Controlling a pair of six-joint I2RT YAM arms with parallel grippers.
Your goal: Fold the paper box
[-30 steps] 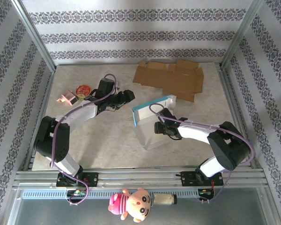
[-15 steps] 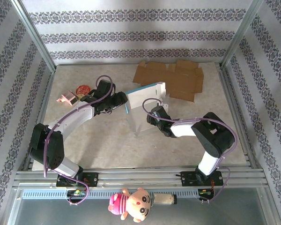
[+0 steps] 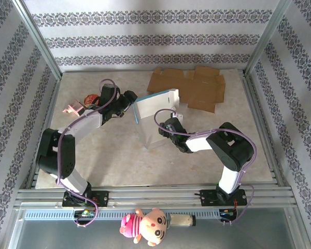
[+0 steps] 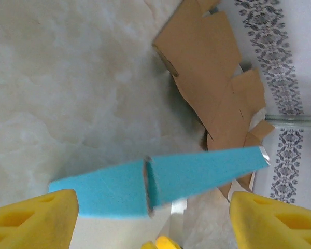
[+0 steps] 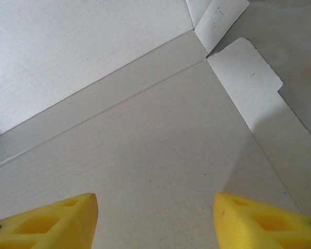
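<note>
The paper box (image 3: 156,104) is white card with a blue outer edge. One panel stands up while its base lies flat on the table. In the left wrist view the blue edge (image 4: 197,176) runs across between my left gripper's (image 4: 150,220) yellow fingers (image 4: 31,218), which stand wide apart around it without pinching it. From above, the left gripper (image 3: 130,99) sits at the raised panel's left side. My right gripper (image 3: 167,129) is open and low over the box's white inner panel (image 5: 145,129), with its fingers (image 5: 264,223) spread and nothing between them.
A flat brown cardboard blank (image 3: 192,87) lies at the back of the table, just behind the box, and is also seen as brown cardboard (image 4: 212,67) in the left wrist view. A small pink toy (image 3: 72,109) and a red round item (image 3: 92,98) sit at the left. Metal frame rails (image 3: 256,111) border the table.
The box's raised panel has swung up and leftward toward the left gripper. The right gripper has slid left along the box base. The left gripper has pulled back a little and opened wider.
</note>
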